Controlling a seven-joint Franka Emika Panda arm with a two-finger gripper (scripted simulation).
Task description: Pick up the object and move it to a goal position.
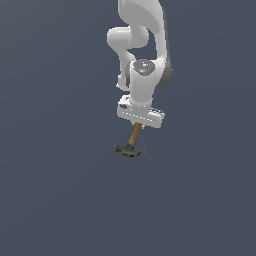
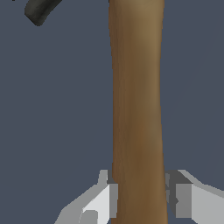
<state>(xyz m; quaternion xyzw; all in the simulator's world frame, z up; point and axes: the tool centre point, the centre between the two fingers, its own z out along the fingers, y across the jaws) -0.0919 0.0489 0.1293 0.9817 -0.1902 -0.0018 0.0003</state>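
The object, a small claw hammer (image 1: 132, 142), has an orange-brown wooden handle (image 2: 138, 109) and a dark grey curved-claw head (image 1: 130, 149). In the exterior view the head lies crosswise, left to right, below the white arm's hand. My gripper (image 1: 139, 123) is shut on the handle, hidden under the hand in that view. In the wrist view both grey fingers (image 2: 103, 201) press against the handle's two sides, and one tip of the head (image 2: 39, 11) shows in a corner. Whether the hammer touches the surface below I cannot tell.
A plain dark blue-grey surface (image 1: 60, 190) fills both views. The white arm (image 1: 142, 45) rises behind the hand. No other objects, edges or goal marker show.
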